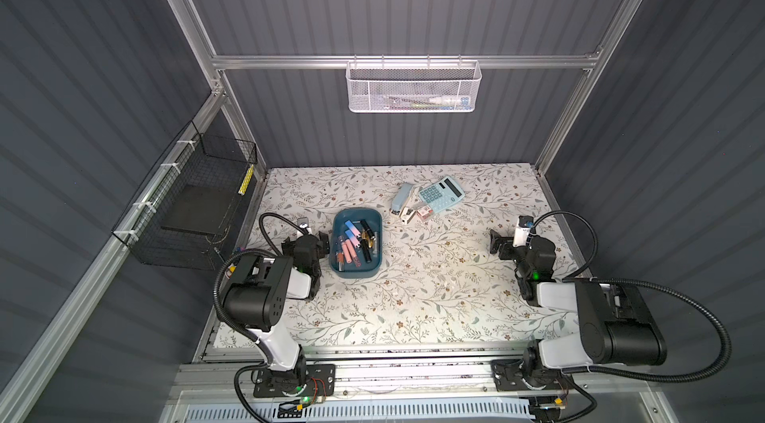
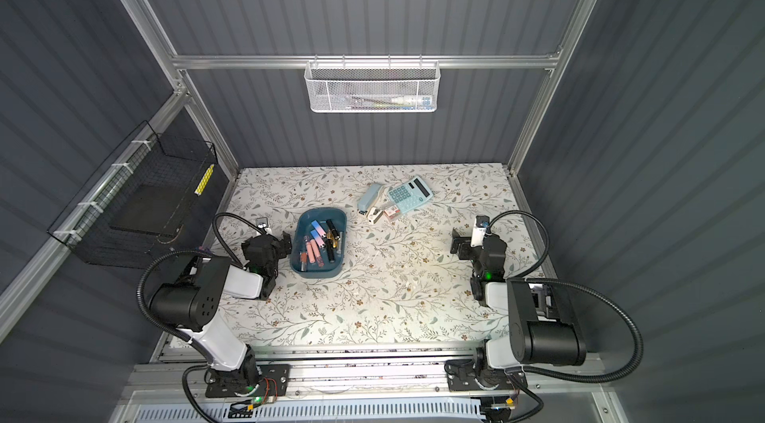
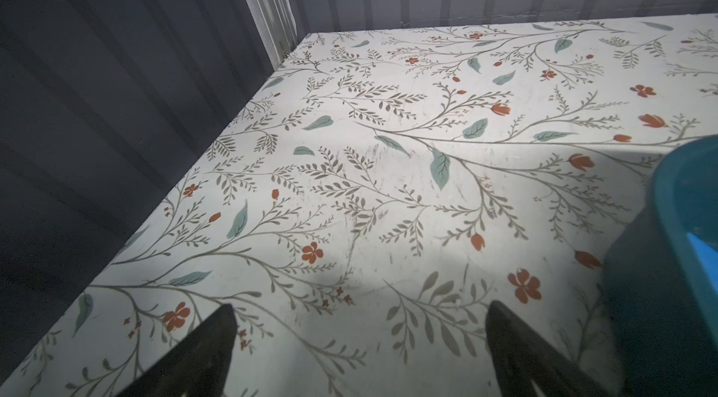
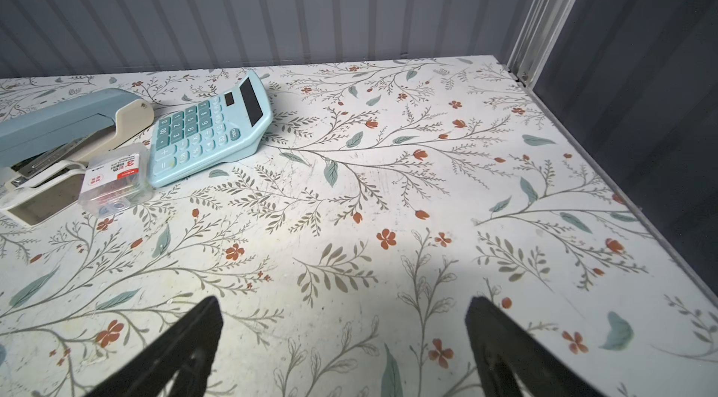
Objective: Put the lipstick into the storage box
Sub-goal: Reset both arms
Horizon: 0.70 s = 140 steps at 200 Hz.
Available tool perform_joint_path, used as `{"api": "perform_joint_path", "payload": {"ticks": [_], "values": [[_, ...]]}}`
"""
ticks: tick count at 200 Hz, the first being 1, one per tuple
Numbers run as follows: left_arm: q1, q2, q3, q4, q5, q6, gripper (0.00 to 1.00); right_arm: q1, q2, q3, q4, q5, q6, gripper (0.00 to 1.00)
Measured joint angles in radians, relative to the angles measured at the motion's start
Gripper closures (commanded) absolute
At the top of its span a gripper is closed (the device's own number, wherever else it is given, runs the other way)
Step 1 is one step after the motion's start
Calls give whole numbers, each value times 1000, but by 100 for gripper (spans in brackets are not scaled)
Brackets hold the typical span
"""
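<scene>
The teal storage box [image 1: 356, 274] [image 2: 316, 275] stands left of the table's middle in both top views. Several lipsticks [image 1: 352, 253] [image 2: 312, 252] lie inside it: pink tubes, blue-and-pink ones and black ones. I see no lipstick on the table outside the box. My left gripper [image 1: 306, 239] [image 2: 267, 241] [image 3: 359, 321] hangs low just left of the box, open and empty. A corner of the box [image 3: 668, 197] shows beside it in the left wrist view. My right gripper [image 1: 513, 241] [image 2: 474, 241] [image 4: 344, 313] is open and empty over bare table at the right side.
A blue stapler [image 1: 401, 197] [image 4: 66, 131], a light blue calculator [image 1: 441, 193] [image 4: 213, 131] and a small clear clip box [image 1: 424, 212] [image 4: 116, 181] lie at the back centre. A white mesh basket [image 1: 414, 85] hangs on the back rail. A black wire basket [image 1: 194, 201] hangs on the left wall.
</scene>
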Motion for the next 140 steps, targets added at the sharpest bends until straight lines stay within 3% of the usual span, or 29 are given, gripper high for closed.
{"api": "perform_joint_path", "payload": {"ticks": [140], "values": [[0, 0, 0, -14, 3, 0, 0, -16, 0, 20, -22, 30, 45, 1]]}}
